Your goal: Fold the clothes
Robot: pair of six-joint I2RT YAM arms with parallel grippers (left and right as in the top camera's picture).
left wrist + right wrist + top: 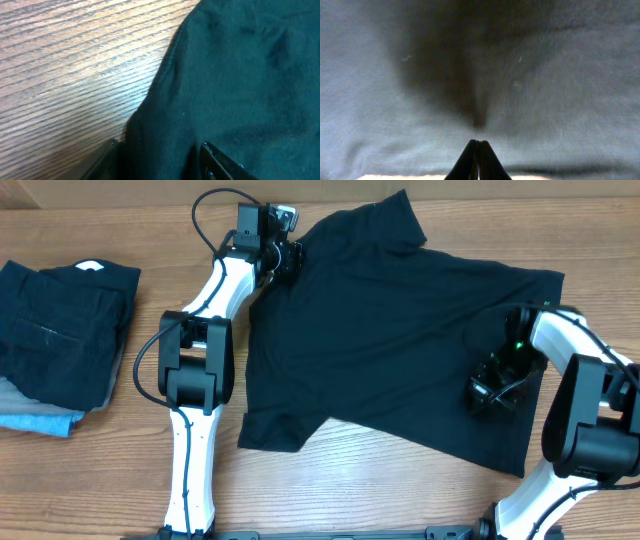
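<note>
Two hands at T-shirt [400, 330] — left hand [160, 161] parted astride its edge | right hand [478, 152] shut just above it

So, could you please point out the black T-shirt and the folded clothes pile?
Plain black short-sleeved T-shirt [390, 330]: overhead view, centre of its body.
Pile of folded dark and blue clothes [60, 330]: overhead view, top dark garment.

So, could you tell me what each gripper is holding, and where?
The right gripper holds nothing, shut just above the black T-shirt near its right-hand end; the left gripper straddles its edge, jaws apart.
</note>
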